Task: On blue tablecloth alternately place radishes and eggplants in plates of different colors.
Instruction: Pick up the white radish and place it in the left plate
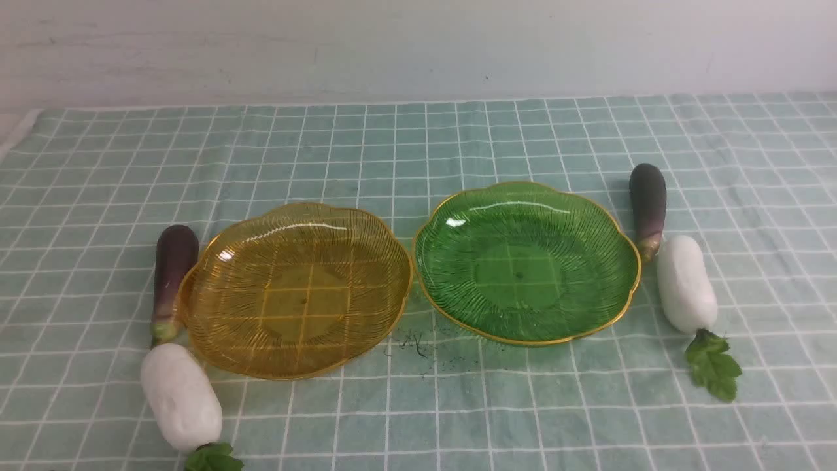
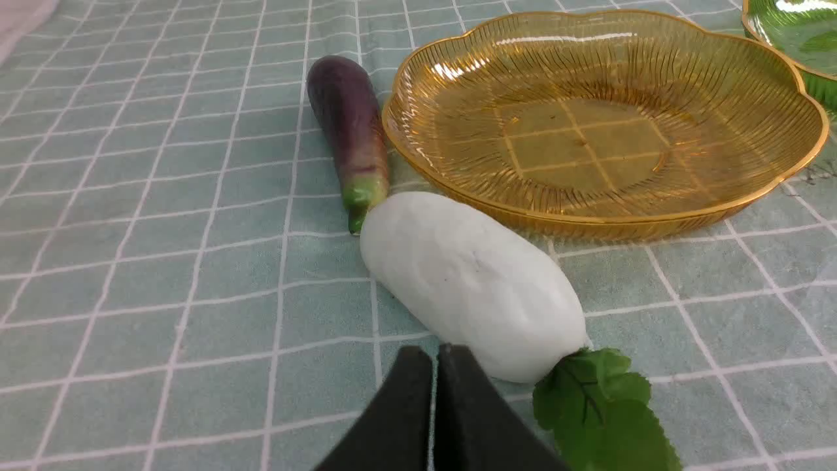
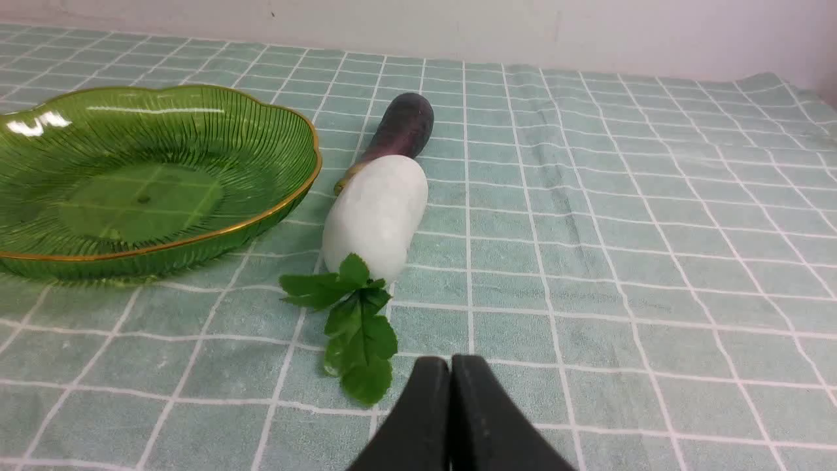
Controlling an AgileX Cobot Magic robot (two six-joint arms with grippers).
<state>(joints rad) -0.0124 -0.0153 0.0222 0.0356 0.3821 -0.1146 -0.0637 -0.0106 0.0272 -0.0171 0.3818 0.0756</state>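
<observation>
The left gripper (image 2: 435,366) and right gripper (image 3: 450,376), both closed and empty, each sit near the leafy end of one of two radishes (image 1: 181,396) (image 1: 685,282), beside two eggplants (image 1: 173,268) (image 1: 647,196) and two plates (image 1: 229,275) (image 1: 458,261).

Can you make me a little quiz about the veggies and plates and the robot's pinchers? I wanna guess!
1. True or false: the amber plate and the green plate both have vegetables in them.
2. Pick one: the leafy ends of the left radish and the right radish point A) toward the robot, B) away from the robot, C) toward the plates.
3. Fill in the blank: the left gripper and the right gripper are both ____.

Key: 1 false, both plates are empty; 2 A; 3 shut.
</observation>
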